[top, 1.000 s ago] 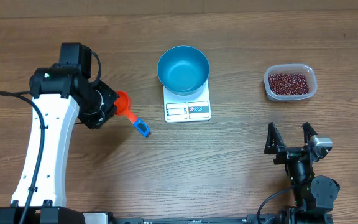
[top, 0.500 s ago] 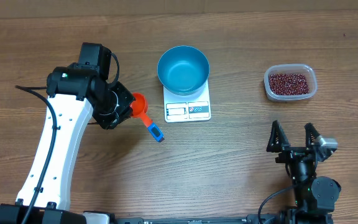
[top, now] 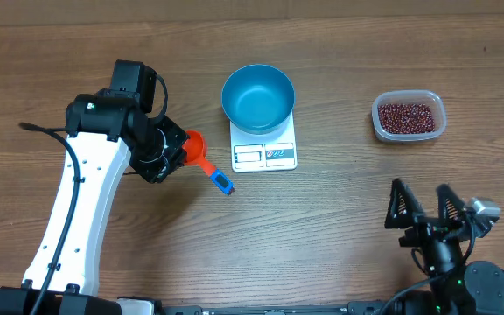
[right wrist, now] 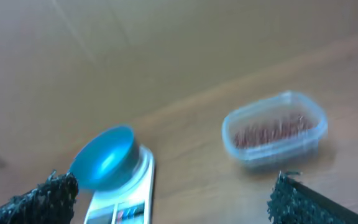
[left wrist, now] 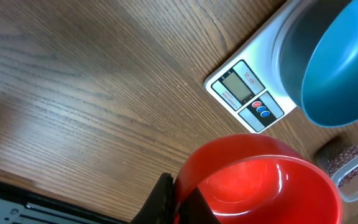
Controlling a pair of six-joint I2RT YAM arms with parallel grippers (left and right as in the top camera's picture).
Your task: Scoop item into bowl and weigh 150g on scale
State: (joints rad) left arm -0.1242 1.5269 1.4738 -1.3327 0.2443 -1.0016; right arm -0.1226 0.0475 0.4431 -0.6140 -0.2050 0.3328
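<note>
While the left gripper pinches an empty scoop left of the scale for scooping, the right gripper stands spread.

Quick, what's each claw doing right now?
Left claw: closed, holding the red scoop.
Right claw: open, holding nothing.
</note>
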